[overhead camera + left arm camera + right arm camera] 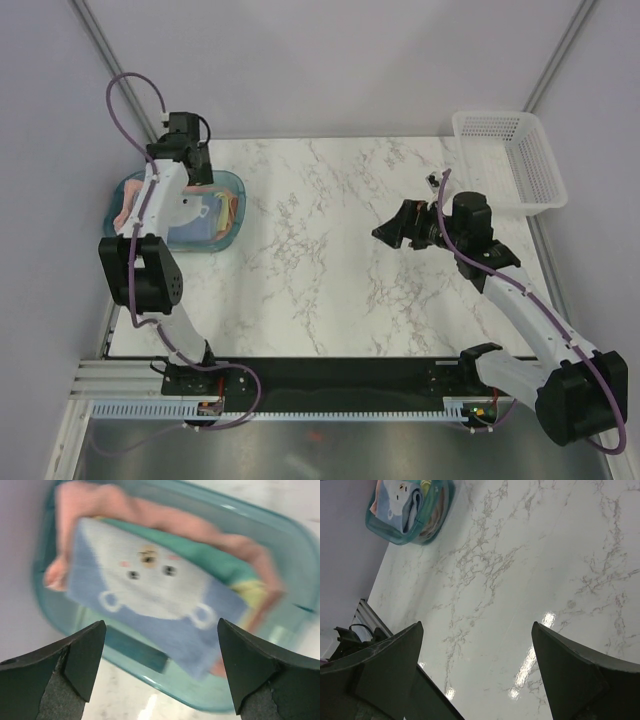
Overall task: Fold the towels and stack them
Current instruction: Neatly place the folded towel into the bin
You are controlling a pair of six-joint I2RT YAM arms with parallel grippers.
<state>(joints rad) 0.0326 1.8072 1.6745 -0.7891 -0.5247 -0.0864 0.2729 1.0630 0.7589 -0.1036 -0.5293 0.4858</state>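
Where the towels [190, 212] lay: I found all three stacked in the teal tray [236, 182] at the far left of the marble table [330, 260].
Light blue towel [150, 600]: it lay on top, a white bear face showing.
Yellow-and-teal towel [215, 562]: it sat under the blue one, with one edge showing.
Salmon-pink towel [165, 520]: its bunched edge stuck out past the other two.
Left gripper [161, 625]: its fingers were spread wide above the tray and gripped nothing.
Right gripper [476, 625]: I saw it spread wide over bare marble right of centre, well apart from the tray.
White mesh basket [540, 175]: it stood at the far right corner.
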